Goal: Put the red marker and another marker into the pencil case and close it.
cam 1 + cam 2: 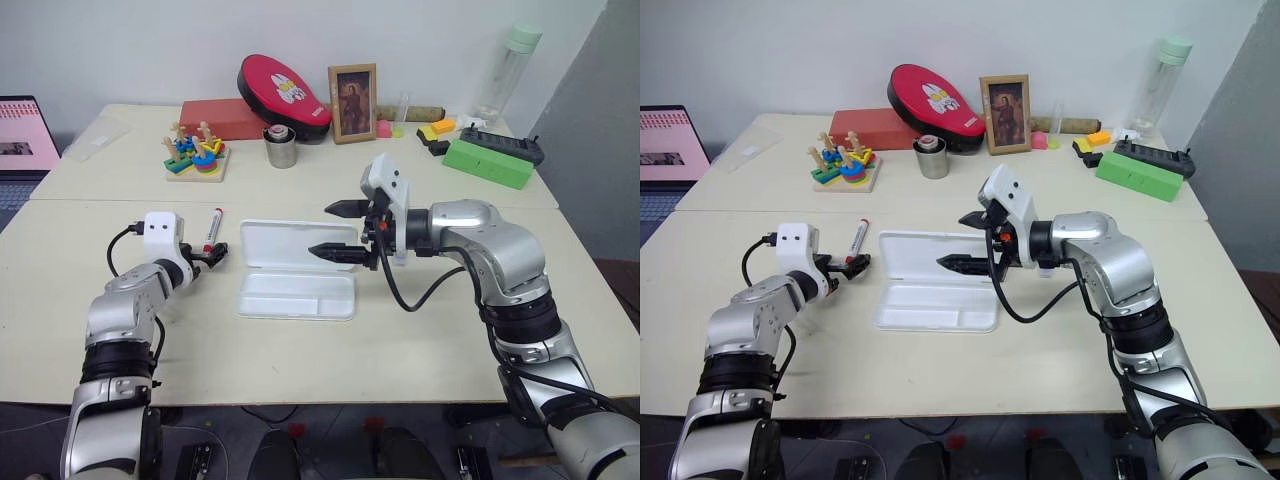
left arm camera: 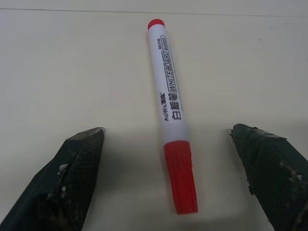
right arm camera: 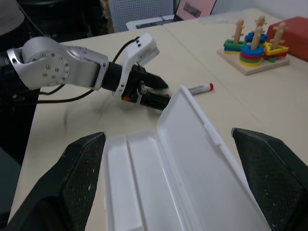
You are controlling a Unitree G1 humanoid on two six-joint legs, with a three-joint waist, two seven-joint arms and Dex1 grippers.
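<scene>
A robot with two arms works at a pale tabletop (image 1: 420, 330). The white pencil case (image 1: 296, 270) lies open in the middle, its lid tilted up toward the far side and its tray, as far as can be seen, empty. To its left lies the red marker (image 1: 212, 231), a slim white pen with a red cap, well apart from the case. Its long axis runs roughly away from the robot, tilted slightly, with the capped end nearer the robot. The left gripper (image 1: 209, 257) sits low over the table just short of that capped end, its two black fingers spread wide and holding nothing. In the left wrist view the red cap points back into the gap between the fingers (image 2: 77, 168), so the marker lies straight ahead, nearly in line with the gripper's reach. The right gripper (image 1: 340, 231) hovers above the case's right end, pointing left, fingers also spread and empty. The left gripper is clearly the nearer one to the marker. A small purplish item near the picture frame (image 1: 352, 103) at the far edge may be the second marker, but it is too small to tell.
</scene>
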